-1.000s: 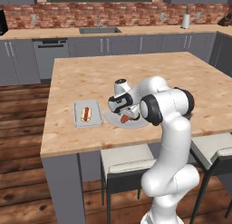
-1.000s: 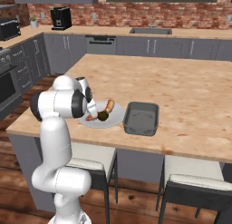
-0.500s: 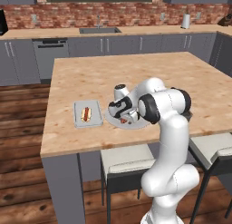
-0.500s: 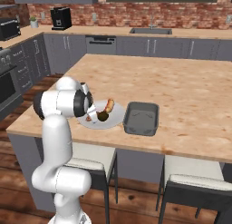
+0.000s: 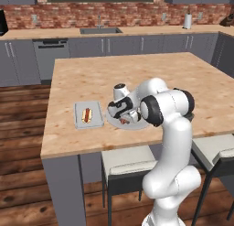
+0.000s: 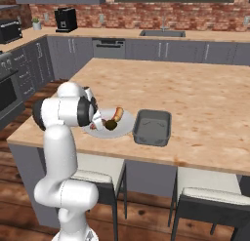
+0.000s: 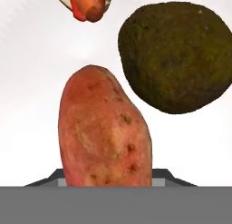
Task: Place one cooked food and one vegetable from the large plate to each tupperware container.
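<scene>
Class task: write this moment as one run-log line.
tool: shut on sweet potato | over large plate | light tray: hot dog | dark tray: no food visible

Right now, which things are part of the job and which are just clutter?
Job:
large plate
sweet potato
dark round vegetable
hot dog on plate
light tray with hot dog
dark tray

Clutter:
coffee machine
paper towel roll

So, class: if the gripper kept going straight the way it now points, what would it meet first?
The reddish sweet potato, already between its shut fingers; right under that, probably the large plate.
</scene>
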